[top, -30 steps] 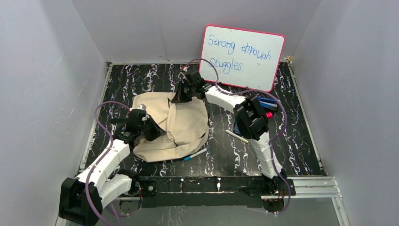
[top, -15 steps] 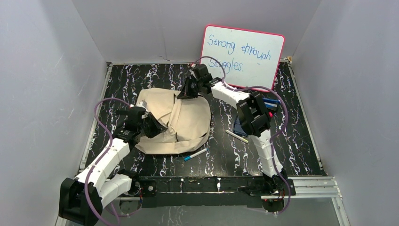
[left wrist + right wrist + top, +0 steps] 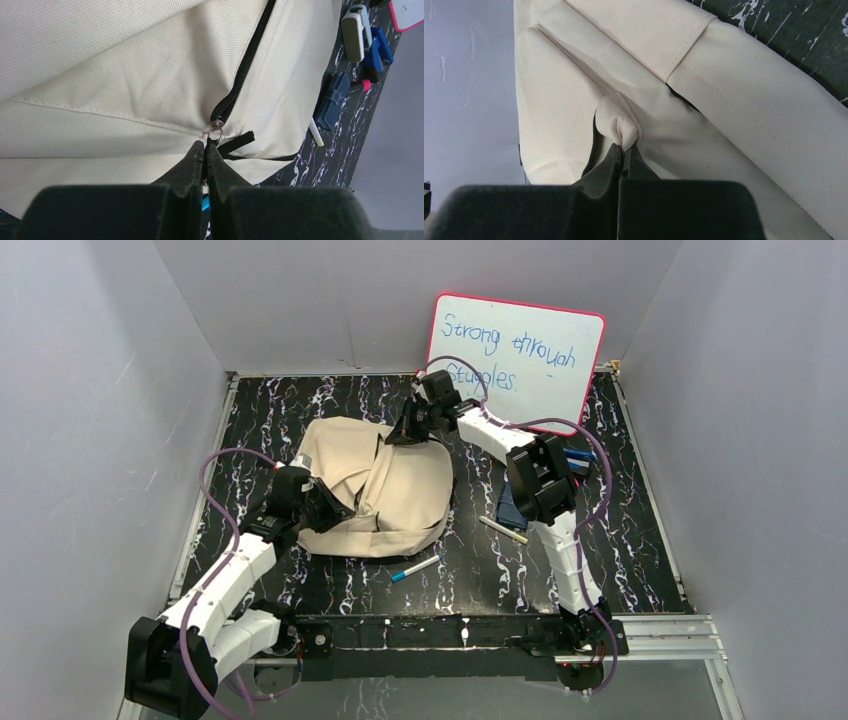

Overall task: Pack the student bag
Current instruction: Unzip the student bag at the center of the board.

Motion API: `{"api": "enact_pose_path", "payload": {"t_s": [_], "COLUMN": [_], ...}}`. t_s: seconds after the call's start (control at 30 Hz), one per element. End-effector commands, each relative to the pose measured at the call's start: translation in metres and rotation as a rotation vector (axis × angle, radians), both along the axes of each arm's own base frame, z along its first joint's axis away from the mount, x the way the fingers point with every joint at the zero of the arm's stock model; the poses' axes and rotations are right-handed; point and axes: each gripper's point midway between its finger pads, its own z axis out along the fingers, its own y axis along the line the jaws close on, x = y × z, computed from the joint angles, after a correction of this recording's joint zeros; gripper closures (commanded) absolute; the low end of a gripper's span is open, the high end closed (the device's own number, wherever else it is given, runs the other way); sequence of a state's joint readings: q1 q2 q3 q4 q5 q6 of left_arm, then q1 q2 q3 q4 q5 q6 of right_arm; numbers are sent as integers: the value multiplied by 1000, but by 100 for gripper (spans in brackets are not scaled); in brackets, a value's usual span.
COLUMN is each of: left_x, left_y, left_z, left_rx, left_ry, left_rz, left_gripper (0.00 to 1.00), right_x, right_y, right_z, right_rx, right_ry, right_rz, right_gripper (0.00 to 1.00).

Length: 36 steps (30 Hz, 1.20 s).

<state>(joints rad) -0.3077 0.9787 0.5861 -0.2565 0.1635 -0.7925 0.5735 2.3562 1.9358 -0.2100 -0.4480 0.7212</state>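
Heads up: the student bag (image 3: 385, 495) lies on the table (image 3: 600, 570) nearer your left arm, and its zipper (image 3: 245, 65) runs toward 1 o'clock from your left gripper (image 3: 205, 150), which is pinching the pull tab (image 3: 235, 142), while your right gripper (image 3: 624, 147) pinches a fabric fold (image 3: 619, 120) at the bag's 12 o'clock edge.

A black, white-veined tabletop (image 3: 645, 565) is enclosed left, right and behind by plain pale grey walls (image 3: 90, 440); a pink-framed whiteboard (image 3: 517, 360) is propped at its far right corner.
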Motion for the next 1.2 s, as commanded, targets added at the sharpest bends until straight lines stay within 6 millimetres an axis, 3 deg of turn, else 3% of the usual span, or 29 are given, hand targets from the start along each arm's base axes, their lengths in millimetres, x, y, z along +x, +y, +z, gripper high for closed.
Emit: {"api": "enact_pose_path", "payload": {"t_s": [0.0, 0.1, 0.23, 0.3, 0.4, 0.47, 0.63, 0.77, 0.9, 1.0, 1.17], "left_x": [-41, -24, 12, 28, 48, 57, 71, 73, 76, 77, 78], "left_y": [12, 12, 16, 19, 17, 16, 24, 25, 21, 6, -1], "left_z": [-34, -22, 16, 38, 68, 76, 63, 59, 52, 50, 42], "left_rx": [84, 118, 191, 223, 250, 278, 381, 401, 418, 388, 404], "left_ry": [203, 166, 51, -18, -114, -156, -142, -164, -184, -199, -190], "left_rz": [-29, -42, -40, -41, -67, -101, -135, -152, -217, -316, -376], "left_gripper": [100, 84, 61, 54, 51, 50, 51, 51, 51, 51, 51], "right_x": [87, 75, 55, 41, 18, 0, -51, -81, -111, -136, -178], "right_y": [-49, -52, -60, -66, -71, -75, -89, -129, -160, -169, -170], "right_z": [49, 54, 64, 68, 77, 78, 67, 53, 52, 45, 27], "right_rx": [21, 26, 23, 21, 27, 24, -72, -192, -250, -234, -162], "right_ry": [-273, -276, -293, -297, -321, -325, -339, -328, -334, -303, -199], "right_rz": [-178, -156, -130, -115, -91, -75, -30, -102, -141, -126, -80], "right_gripper": [94, 75, 53, 47, 43, 43, 42, 40, 39, 39, 39]}}
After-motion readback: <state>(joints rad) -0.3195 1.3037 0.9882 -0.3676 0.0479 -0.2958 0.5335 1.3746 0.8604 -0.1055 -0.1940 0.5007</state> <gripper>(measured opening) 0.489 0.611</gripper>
